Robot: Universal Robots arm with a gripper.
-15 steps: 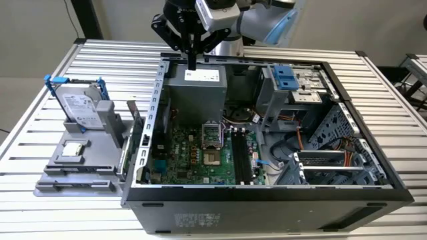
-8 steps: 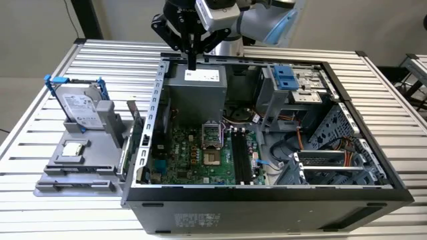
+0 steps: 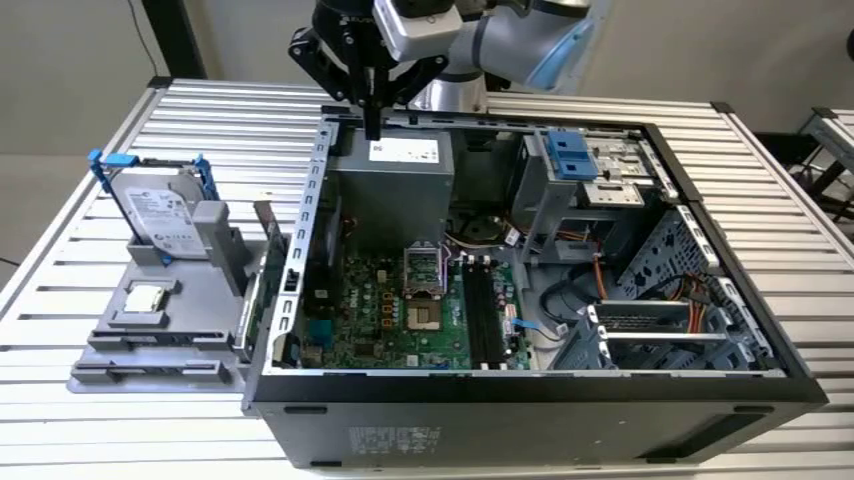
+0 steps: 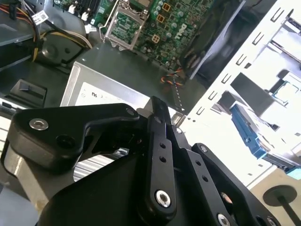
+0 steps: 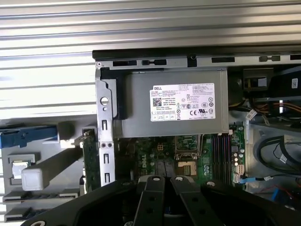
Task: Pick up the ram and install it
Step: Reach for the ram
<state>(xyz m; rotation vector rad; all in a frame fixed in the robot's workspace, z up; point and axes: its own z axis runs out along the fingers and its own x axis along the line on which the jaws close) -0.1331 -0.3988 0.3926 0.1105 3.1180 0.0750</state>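
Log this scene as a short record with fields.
gripper: shut, empty, over the power supply
ram: on edge at the side of the grey holder nearest the case
holder also carries: hard drive, processor chip
slots: black, on the motherboard, empty
progress: ram not picked up yet

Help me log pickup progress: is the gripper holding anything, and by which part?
Nothing. The gripper hangs shut above the power supply; the ram stands upright just outside the case.
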